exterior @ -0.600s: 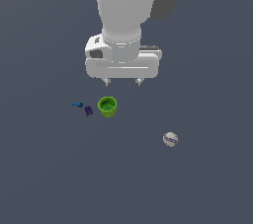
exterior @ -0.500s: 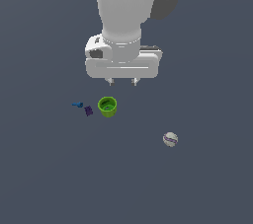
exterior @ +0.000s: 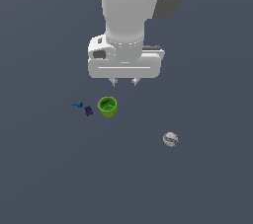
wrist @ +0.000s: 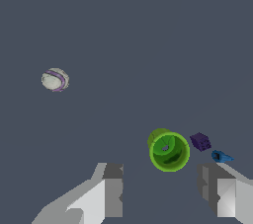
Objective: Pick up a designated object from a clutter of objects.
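The green cup [exterior: 107,106] stands upright on the counter [exterior: 197,183], the purple block [exterior: 88,111] just beside it. The gripper [exterior: 123,82] hovers above, jaws spread and empty. A careless descent might clip the rim and tip the cup, or snag the block.

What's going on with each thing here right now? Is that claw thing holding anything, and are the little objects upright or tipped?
end effector: open, empty, hovering above the surface
green cup: upright, mouth up, not gripped
purple block: lying beside the cup, apart from it
blue piece: lying just beyond the block
striped ball: resting alone, away from the others
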You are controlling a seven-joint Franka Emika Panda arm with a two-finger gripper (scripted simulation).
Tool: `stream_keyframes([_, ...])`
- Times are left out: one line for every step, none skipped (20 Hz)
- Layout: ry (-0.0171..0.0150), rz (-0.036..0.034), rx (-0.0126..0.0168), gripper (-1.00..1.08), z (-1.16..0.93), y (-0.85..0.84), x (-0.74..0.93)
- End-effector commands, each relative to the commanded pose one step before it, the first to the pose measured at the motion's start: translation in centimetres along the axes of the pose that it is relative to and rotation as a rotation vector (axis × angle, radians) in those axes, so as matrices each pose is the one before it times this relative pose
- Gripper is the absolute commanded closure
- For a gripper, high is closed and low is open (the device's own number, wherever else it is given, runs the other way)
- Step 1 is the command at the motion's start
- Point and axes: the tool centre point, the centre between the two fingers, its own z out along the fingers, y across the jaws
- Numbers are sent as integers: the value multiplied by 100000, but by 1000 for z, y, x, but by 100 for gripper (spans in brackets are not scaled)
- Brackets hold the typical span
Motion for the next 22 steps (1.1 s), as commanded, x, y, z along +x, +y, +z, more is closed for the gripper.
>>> stream_keyframes([-255,-154,61,-20,217,160,-16])
stream_keyframes([-215,-184,74,-20,191,115,-7])
stream_keyframes([-265,-234,91,-20,239,148,-12])
stream_keyframes([-322,-260,121,-20,290,183,-17])
stream_keyframes([-387,-288,157,-20,349,222,-23])
stream_keyframes([-442,-331,183,-20,401,258,-30])
stream_keyframes([-499,-386,207,-20,454,290,-37])
stream_keyframes([-558,-430,239,-20,510,326,-46])
stream_keyframes([-612,-469,271,-20,563,363,-59])
stream_keyframes([-668,-514,305,-20,618,398,-71])
stream_keyframes([-720,-554,341,-20,672,435,-87])
stream_keyframes([-771,-595,379,-20,725,471,-105])
stream_keyframes([-821,-634,419,-20,779,506,-126])
stream_keyframes([-866,-671,460,-20,830,542,-150])
stream_keyframes([-913,-710,505,-20,884,576,-175])
stream_keyframes([-955,-745,551,-20,935,611,-205])
stream_keyframes([-994,-779,599,-20,987,644,-237])
stream_keyframes([-1030,-812,649,-20,1037,675,-273])
stream_keyframes([-1024,-812,675,-20,1046,679,-300])
stream_keyframes([-960,-767,660,-20,994,642,-308])
stream_keyframes([-892,-717,638,-20,937,602,-311])
stream_keyframes([-828,-670,614,-20,881,562,-310])
